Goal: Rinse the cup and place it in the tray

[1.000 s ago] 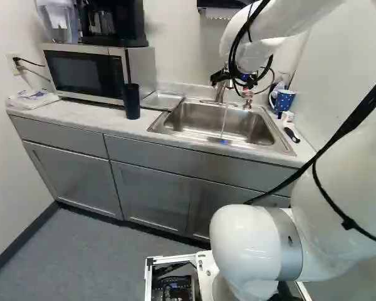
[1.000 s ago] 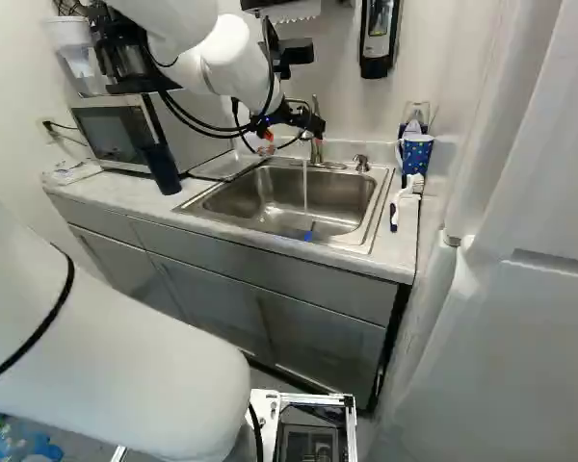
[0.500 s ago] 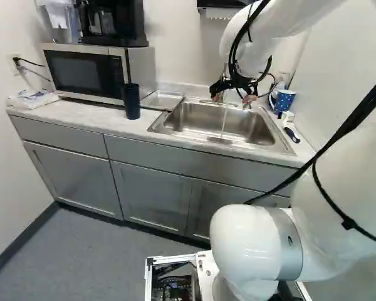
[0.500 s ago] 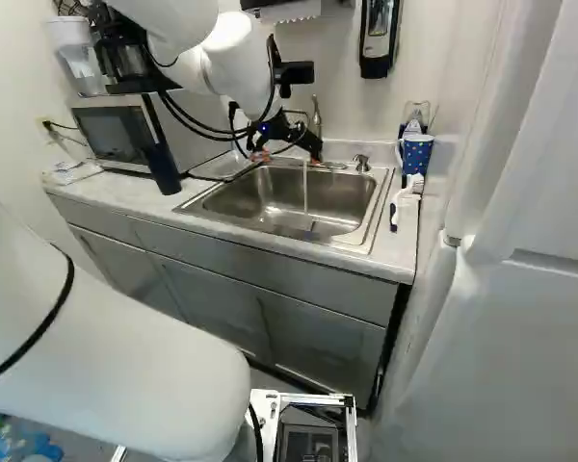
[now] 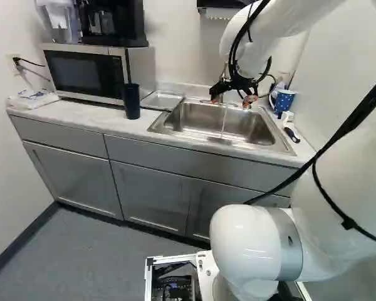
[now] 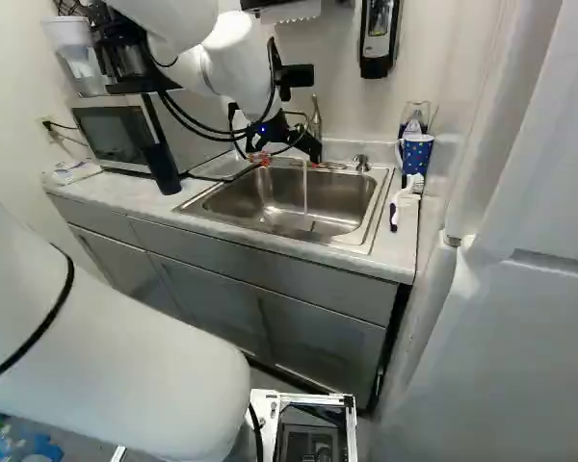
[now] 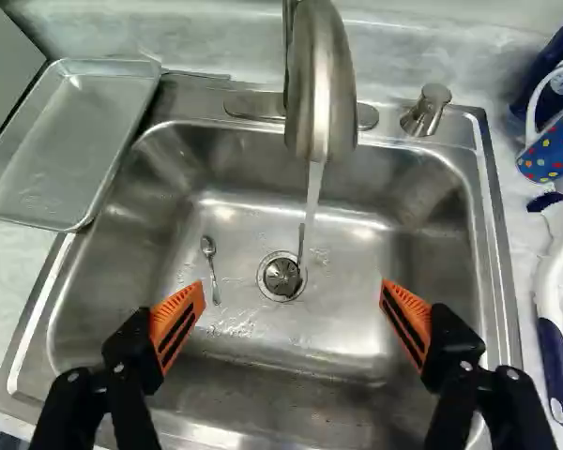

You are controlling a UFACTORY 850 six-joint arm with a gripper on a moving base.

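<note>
Pale marbled countertop [image 5: 81, 117] frames a stainless sink [image 7: 272, 356] against the back wall. Call the faucet [image 7: 324, 84] twelve o'clock on the sink: it is pouring a thin stream of water [image 7: 313, 192] toward the drain [image 7: 282, 277], with a small spoon [image 7: 211, 267] at the drain's nine. The metal tray [image 7: 75, 141] sits at ten o'clock, just beside the basin.

The likely cup is the blue polka-dot mug [image 6: 416, 154], upright on the counter at two o'clock, its handle turned sinkward. A dark tumbler [image 5: 131, 101] stands past the tray, around nine; it could be meant instead.

The gripper [image 7: 291, 289] is spread wide over the basin, nothing between its orange pads [image 7: 178, 323].

I'd judge the mug ceramic: stiff, a bit heavy, likely to chip if it knocks the faucet or sink edge. Its glossy wall will turn slick once wet, so a steady, even hold matters more than force. Best hold is across the body, one pad on each side and clear of the handle; pinching the handle alone would let it swing under the stream.
</note>
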